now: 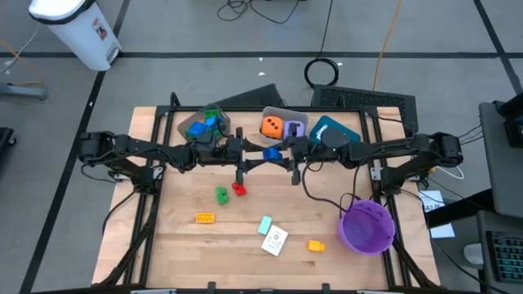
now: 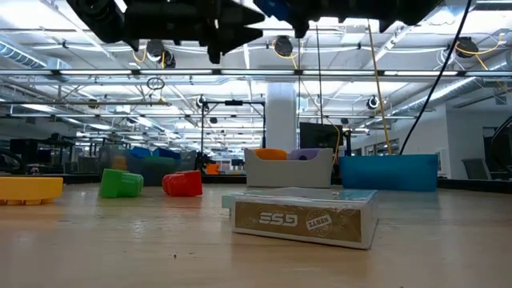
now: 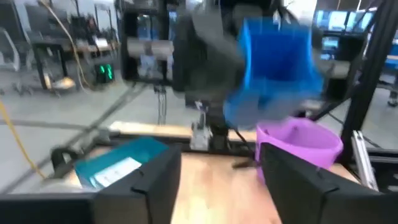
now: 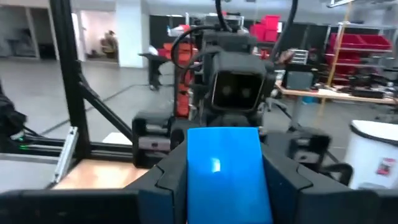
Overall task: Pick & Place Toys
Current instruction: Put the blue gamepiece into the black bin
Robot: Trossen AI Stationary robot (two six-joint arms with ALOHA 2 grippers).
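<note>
My right hand (image 4: 224, 186) pinches the blue block (image 4: 227, 171) in mid-air above the desk (image 1: 245, 245); my left hand (image 3: 217, 180), spread, faces it from the left.

pale matt wood table (image 1: 245, 245), glossy smooth plastic blue block (image 4: 227, 174), shiny plastic purple bowl (image 1: 365, 229).

Left wrist view blurred: blue block (image 3: 277, 59) smeared, outline unclear. Low view crops both arms at top edge; yellow block (image 2: 28, 188) cut by left edge. Grey bin (image 1: 206, 126) contents partly hidden under left arm near table's far edge. Print on white-blue card (image 1: 274, 240) too small to read from above.
</note>
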